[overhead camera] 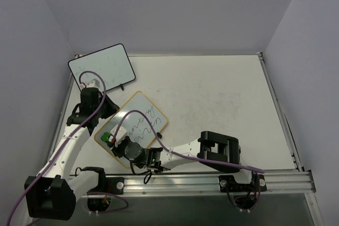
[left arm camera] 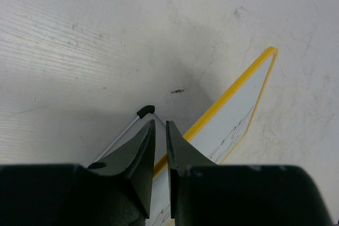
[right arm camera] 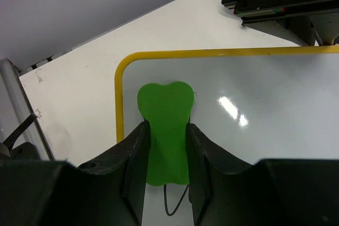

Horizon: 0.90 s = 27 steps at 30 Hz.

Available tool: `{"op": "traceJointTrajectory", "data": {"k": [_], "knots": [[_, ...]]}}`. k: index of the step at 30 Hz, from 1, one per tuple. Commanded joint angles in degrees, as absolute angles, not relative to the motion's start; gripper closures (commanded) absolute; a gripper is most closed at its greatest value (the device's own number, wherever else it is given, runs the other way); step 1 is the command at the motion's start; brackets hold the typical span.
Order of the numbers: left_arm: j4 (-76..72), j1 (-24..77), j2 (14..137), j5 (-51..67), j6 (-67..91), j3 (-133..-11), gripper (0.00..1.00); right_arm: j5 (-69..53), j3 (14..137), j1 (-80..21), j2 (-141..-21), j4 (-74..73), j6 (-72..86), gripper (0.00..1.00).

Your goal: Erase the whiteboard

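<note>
Right wrist: right claw (right arm camera: 164,130) clenched on green eraser (right arm camera: 165,107) upon whiteboard (right arm camera: 265,104); left claw (left arm camera: 160,126) clenched.

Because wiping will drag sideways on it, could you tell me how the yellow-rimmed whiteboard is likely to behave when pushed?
The whiteboard looks thin and is held tilted off the table by the left gripper, so it probably stays mostly in place. Its glossy face shows glare, so the green pad should glide. It looks stiff, not floppy.

Green eraser (overhead camera: 107,137) at the left corner of the handwritten whiteboard (overhead camera: 149,121)
</note>
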State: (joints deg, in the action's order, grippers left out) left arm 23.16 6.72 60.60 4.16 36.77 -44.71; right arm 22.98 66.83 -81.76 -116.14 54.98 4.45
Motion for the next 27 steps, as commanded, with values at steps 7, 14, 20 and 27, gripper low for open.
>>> {"op": "traceJointTrajectory", "data": {"k": [7,14,20,27], "knots": [[23.03,7.03,60.29,5.36,35.95,-45.70,0.78,29.61,64.95,-77.08,-115.84,48.79,8.08,1.00],[23.03,7.03,60.29,5.36,35.86,-45.62,0.78,31.55,64.34,-74.18,-115.31,46.32,10.20,1.00],[23.03,7.12,60.38,5.36,35.86,-45.70,0.78,31.29,65.30,-75.06,-115.66,45.35,8.97,1.00],[22.85,7.12,60.47,5.36,35.95,-45.70,0.78,29.53,67.67,-78.31,-117.60,45.00,5.36,1.00]]}}
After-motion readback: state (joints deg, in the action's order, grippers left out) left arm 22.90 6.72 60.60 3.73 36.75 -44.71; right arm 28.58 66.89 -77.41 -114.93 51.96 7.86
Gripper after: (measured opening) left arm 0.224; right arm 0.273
